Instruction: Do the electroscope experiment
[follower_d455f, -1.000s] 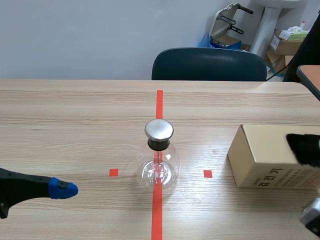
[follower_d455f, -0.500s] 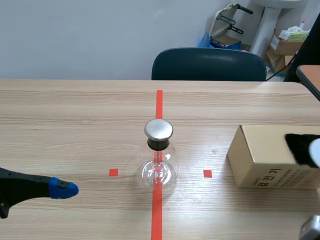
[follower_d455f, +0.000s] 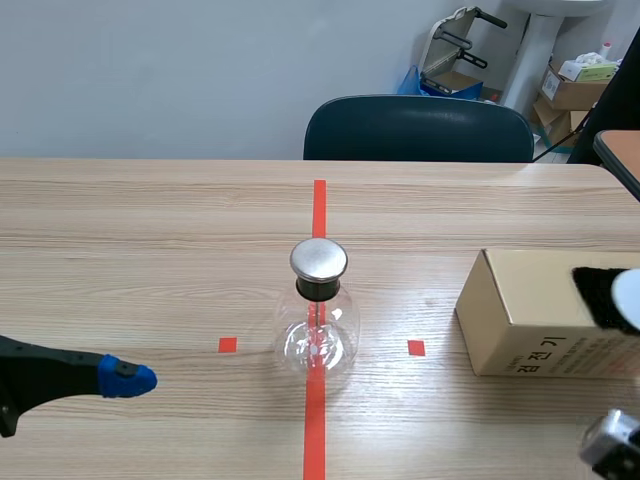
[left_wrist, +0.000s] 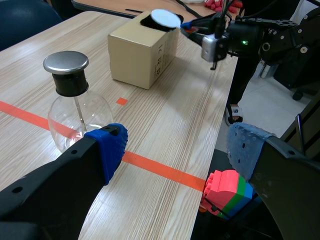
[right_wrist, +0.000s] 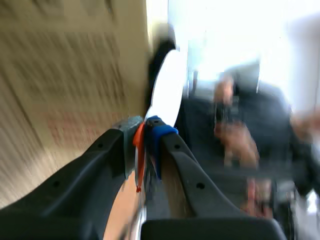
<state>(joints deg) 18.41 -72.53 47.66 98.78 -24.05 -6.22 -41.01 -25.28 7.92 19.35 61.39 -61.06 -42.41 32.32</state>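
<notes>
Flask (follower_d455f: 318, 335) left of the held disc (left_wrist: 165, 18)
The disc is pinched by the right gripper (right_wrist: 145, 132) over the box (follower_d455f: 520, 310); the flask's cap (follower_d455f: 318, 259) lies leftward. The left gripper (left_wrist: 177, 150) is spread, empty.

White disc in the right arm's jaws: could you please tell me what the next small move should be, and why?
Probably keep rubbing the white disc on the black fur: the jaws are shut on it, and it is against the fur on the cardboard box, well apart from the electroscope's metal cap.
</notes>
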